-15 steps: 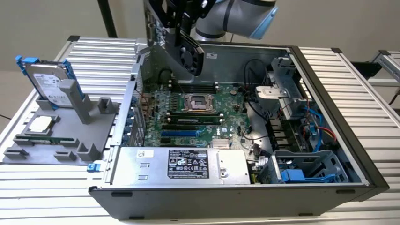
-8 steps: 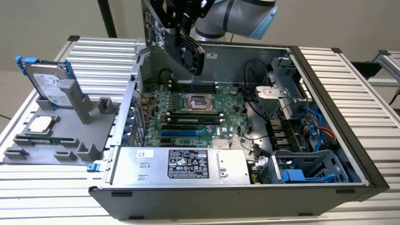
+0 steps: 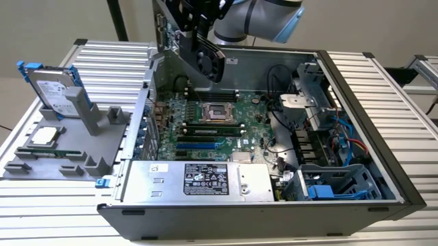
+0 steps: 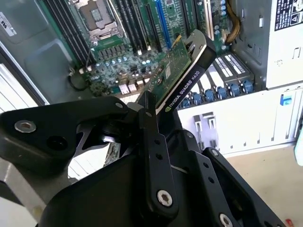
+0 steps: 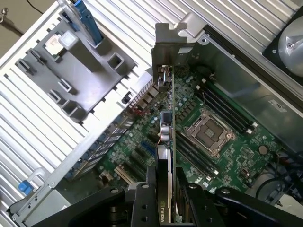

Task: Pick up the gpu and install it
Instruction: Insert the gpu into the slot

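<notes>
The gpu (image 3: 203, 50) is a green card with a black cooler and a silver end bracket. It hangs tilted in the air above the back of the open computer case (image 3: 356, 92), over the motherboard (image 3: 255, 124). My gripper (image 3: 197, 15) is shut on its upper edge. In both wrist views the black fingers (image 4: 150, 124) clamp the card. The gpu (image 4: 183, 71) points down toward the slots, and edge-on the gpu (image 5: 168, 118) shows its bracket (image 5: 171, 39) near the case's rear wall. It touches nothing below.
On the exterior view's left, a grey fixture (image 3: 102, 138) holds a silver hard drive with blue rails (image 3: 53, 91), a processor (image 3: 44, 135) and a memory stick (image 3: 40, 152). Inside the case are the processor socket (image 3: 217, 111), blue slots (image 3: 204, 146), power supply (image 3: 205, 179) and drive cage (image 3: 335, 185).
</notes>
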`<move>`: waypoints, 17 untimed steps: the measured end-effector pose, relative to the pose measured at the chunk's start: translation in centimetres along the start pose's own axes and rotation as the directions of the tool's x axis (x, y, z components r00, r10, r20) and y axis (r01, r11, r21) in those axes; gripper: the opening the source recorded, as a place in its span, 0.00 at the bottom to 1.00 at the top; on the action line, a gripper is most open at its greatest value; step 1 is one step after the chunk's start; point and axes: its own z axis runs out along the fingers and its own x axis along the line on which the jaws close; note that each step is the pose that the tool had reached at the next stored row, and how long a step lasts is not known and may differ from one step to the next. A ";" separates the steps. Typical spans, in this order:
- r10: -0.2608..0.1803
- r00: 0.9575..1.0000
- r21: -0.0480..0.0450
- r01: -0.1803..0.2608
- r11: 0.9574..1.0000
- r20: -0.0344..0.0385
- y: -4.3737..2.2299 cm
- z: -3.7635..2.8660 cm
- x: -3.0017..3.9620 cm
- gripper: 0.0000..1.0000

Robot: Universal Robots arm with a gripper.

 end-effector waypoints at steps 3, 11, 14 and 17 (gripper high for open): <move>-0.017 1.000 0.000 0.017 1.000 -0.003 0.00 0.00 0.00 0.00; -0.061 0.998 0.001 0.061 0.998 -0.009 0.00 0.00 0.00 0.00; -0.077 0.997 0.001 0.077 0.997 -0.012 0.00 0.00 0.00 0.00; -0.093 0.996 0.002 0.093 0.996 -0.014 0.00 0.00 0.00 0.00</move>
